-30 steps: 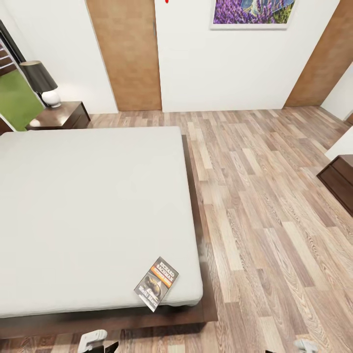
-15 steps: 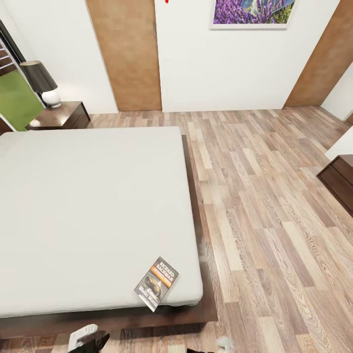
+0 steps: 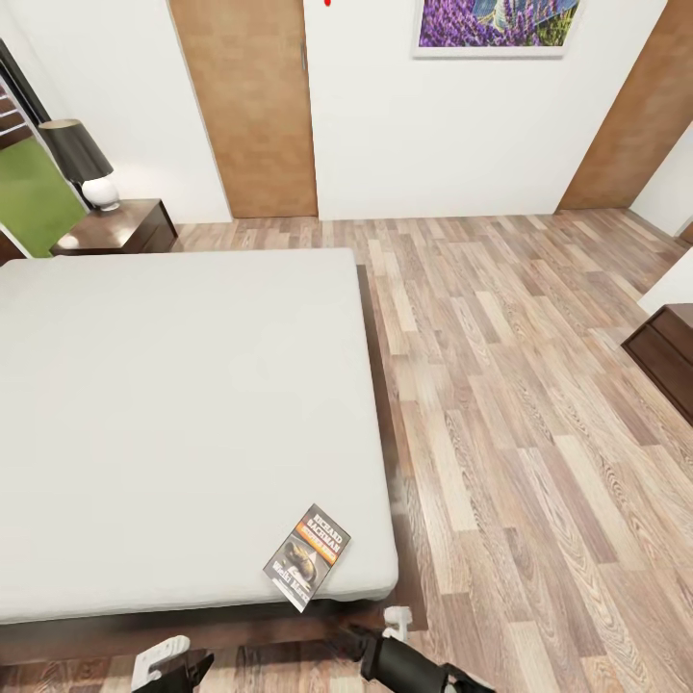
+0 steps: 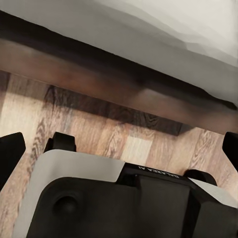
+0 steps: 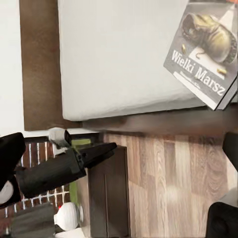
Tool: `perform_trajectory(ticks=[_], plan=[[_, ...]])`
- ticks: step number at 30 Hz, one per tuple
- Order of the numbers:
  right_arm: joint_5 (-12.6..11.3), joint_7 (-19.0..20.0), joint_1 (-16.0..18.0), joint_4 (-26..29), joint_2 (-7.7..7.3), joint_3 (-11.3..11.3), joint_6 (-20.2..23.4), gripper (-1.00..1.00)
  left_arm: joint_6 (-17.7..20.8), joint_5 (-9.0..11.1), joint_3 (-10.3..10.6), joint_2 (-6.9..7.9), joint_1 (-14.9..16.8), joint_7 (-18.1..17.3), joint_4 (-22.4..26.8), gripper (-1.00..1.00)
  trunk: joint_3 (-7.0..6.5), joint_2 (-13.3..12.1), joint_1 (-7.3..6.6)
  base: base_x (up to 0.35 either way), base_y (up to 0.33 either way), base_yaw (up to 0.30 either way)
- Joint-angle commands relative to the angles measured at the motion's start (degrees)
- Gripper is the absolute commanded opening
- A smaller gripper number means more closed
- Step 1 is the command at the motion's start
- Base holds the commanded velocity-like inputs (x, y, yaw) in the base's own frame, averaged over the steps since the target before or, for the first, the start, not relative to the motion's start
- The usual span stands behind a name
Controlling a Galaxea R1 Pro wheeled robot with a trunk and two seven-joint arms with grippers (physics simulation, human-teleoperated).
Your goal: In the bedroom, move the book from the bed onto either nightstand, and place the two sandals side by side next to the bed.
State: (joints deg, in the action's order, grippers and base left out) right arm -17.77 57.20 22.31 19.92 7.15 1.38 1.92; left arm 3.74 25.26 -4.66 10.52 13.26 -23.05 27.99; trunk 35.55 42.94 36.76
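The book (image 3: 308, 556) lies flat on the bed's pale mattress (image 3: 183, 423), close to its near right corner. It shows again in the right wrist view as the book (image 5: 206, 54), cover up, at the mattress edge. My right gripper (image 3: 363, 640) hovers low over the floor just off the bed frame's near corner, a short way from the book, and my right gripper (image 5: 119, 146) is open and empty. My left gripper (image 3: 168, 666) is at the frame's near side; the left gripper (image 4: 119, 148) is open, facing the dark frame. A nightstand (image 3: 120, 226) stands at the far left. The sandals are out of view.
A black-shaded lamp (image 3: 82, 159) sits on the far nightstand. Another dark cabinet (image 5: 106, 198) with a white lamp base (image 5: 67, 215) shows past my left arm (image 5: 64, 168). A dark dresser (image 3: 666, 361) stands at the right. Wood-plank floor (image 3: 520, 404) stretches right of the bed.
My right arm has swung in from the bottom right to the bed's near right corner, close to the book. The left gripper has shifted slightly left. The book has not moved.
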Motion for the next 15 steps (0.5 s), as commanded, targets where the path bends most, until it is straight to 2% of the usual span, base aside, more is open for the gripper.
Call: perform_trajectory(ticks=[1, 3, 8, 15], plan=[[-0.2, 0.2, 0.0, 1.1, 0.13, 0.1, 0.3, 1.00, 0.4, 0.5, -0.2, -0.03, 0.0, -0.3, 0.0, 1.00, 0.05, 0.0, 0.01, 0.000, 0.000, 0.000], [-0.7, 0.2, 0.0, 2.4, 0.24, 0.1, 0.4, 1.00, 0.4, 0.5, -0.2, -0.04, 0.0, -0.3, 0.0, 1.00, 0.05, 0.0, 0.01, 0.000, 0.000, 0.000], [-4.1, 0.2, 0.0, 3.1, 0.12, 0.1, 0.4, 1.00, 0.4, 0.6, -0.1, -0.11, 0.0, -0.3, 0.0, 1.00, 0.05, 0.0, 0.01, 0.000, 0.000, 0.000], [-5.2, 0.0, 0.0, 3.4, -0.11, 0.2, -0.1, 1.00, 0.4, 0.5, -0.1, -0.14, 0.0, -0.2, 0.0, 1.00, 0.05, 0.0, 0.01, 0.000, 0.000, 0.000]])
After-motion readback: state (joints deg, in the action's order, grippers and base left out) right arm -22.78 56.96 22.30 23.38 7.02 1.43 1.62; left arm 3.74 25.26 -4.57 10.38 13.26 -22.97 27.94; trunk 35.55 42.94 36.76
